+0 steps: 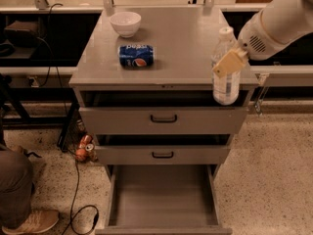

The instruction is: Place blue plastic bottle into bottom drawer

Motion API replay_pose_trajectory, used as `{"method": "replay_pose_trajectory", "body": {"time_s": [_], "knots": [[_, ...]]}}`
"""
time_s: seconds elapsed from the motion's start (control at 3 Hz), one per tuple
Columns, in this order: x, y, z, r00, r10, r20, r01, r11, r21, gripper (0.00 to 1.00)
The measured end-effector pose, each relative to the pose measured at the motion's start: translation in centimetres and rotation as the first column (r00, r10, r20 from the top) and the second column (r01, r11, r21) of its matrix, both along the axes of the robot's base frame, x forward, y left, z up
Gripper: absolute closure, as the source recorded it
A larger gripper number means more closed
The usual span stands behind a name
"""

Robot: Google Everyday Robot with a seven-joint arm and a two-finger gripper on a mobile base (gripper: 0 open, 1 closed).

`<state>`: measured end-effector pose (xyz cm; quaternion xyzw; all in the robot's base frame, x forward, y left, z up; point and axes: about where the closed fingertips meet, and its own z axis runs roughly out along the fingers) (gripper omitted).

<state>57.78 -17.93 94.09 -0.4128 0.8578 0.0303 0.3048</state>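
Note:
The blue plastic bottle, clear with a white cap and a pale label, hangs upright in the air in front of the cabinet top's right front corner, at the level of the top drawer. My gripper is shut on the bottle's upper body, with a tan finger pad across its front. The white arm reaches in from the upper right. The bottom drawer is pulled out wide below, and its flat grey floor is bare.
A blue Pepsi can lies on its side on the grey cabinet top, with a white bowl behind it. The two upper drawers are slightly ajar. A person's leg and shoe and cables are at lower left.

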Motion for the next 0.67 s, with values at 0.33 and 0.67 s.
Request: {"method": "replay_pose_trajectory", "body": {"time_s": [0.33, 0.67], "knots": [[-4.2, 0.6, -4.8, 0.9984, 0.046, -0.034, -0.049, 0.992, -0.12, 1.0], [-7.9, 1.2, -9.7, 0.9981, 0.029, -0.054, -0.039, 0.98, -0.195, 1.0]]}}
